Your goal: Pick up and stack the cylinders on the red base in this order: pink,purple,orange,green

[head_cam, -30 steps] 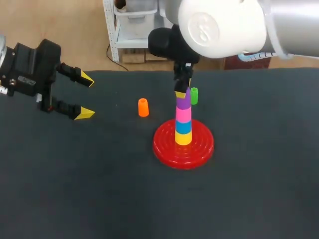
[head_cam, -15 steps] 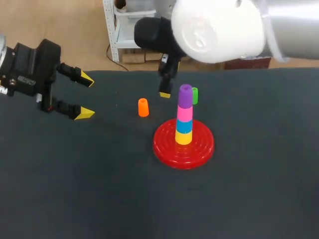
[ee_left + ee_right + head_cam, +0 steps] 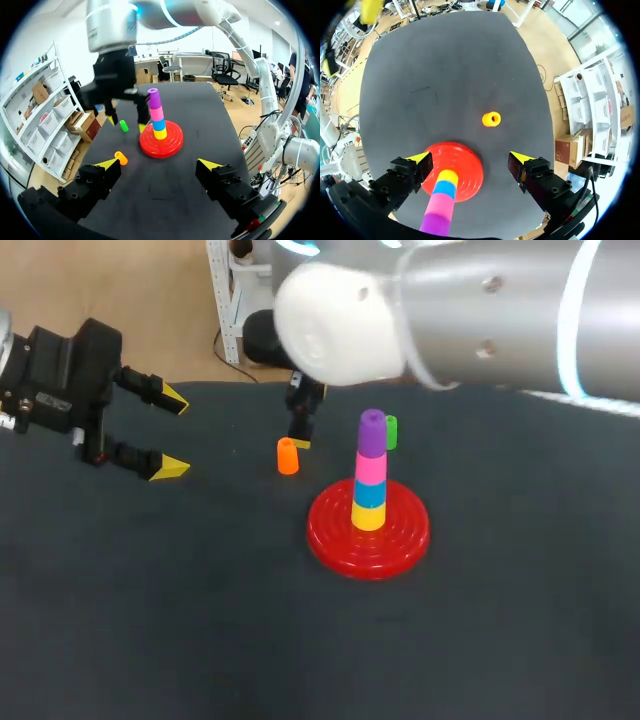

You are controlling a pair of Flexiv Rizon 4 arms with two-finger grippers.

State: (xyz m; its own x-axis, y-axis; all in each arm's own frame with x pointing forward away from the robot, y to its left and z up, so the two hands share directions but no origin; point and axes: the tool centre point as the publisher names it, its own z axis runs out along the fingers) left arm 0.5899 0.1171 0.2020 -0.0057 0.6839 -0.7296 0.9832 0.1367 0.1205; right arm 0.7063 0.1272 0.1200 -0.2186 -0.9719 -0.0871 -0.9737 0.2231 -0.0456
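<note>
Glossy silver-white, blue-ringed right arm [image 3: 470,310]; boxy black left claw [image 3: 172,434], yellow wedge tips [image 3: 170,469].

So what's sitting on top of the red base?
Four cylinders stand stacked on the red base: yellow cylinder lowest, then blue cylinder, pink cylinder, purple cylinder on top. The stack covers the base's middle, so what is under it cannot be seen.

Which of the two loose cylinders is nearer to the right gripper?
The orange cylinder, just ahead of the right gripper; the green cylinder stands on the far side of the stack.
</note>
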